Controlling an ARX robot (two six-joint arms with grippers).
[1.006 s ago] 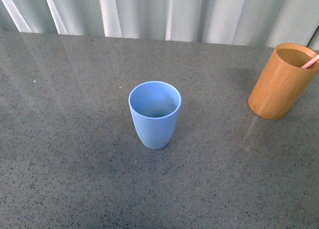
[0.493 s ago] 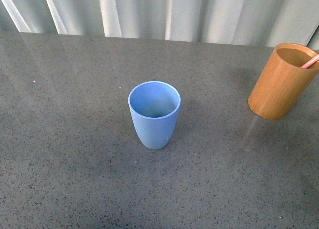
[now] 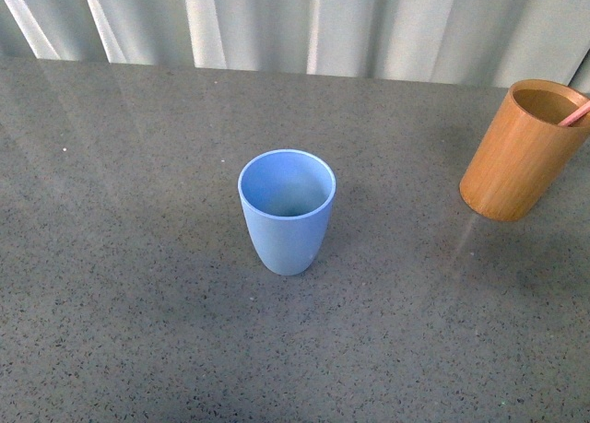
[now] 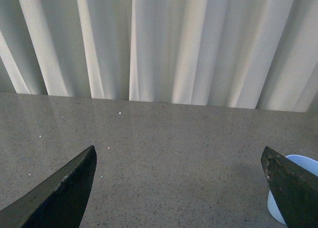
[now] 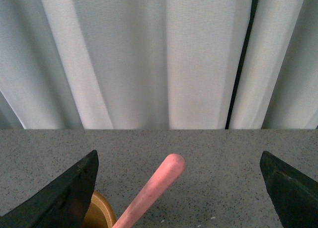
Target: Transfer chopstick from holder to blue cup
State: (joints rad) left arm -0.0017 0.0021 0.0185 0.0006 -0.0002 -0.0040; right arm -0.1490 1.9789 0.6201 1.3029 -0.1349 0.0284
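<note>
The light-blue cup [image 3: 287, 211] stands upright and empty in the middle of the grey table. The orange-brown holder [image 3: 523, 150] stands at the right edge of the front view, with a pink chopstick [image 3: 576, 114] leaning out of it to the right. Neither arm shows in the front view. In the right wrist view my right gripper [image 5: 180, 177] is open, with the pink chopstick's tip [image 5: 151, 190] rising between its jaws and the holder's rim [image 5: 99, 213] beside one finger. In the left wrist view my left gripper [image 4: 180, 178] is open and empty, the blue cup [image 4: 278, 195] partly hidden behind one finger.
The speckled grey table [image 3: 138, 285] runs back to a white pleated curtain [image 3: 304, 22] along its far edge. The curtain also fills the upper part of both wrist views.
</note>
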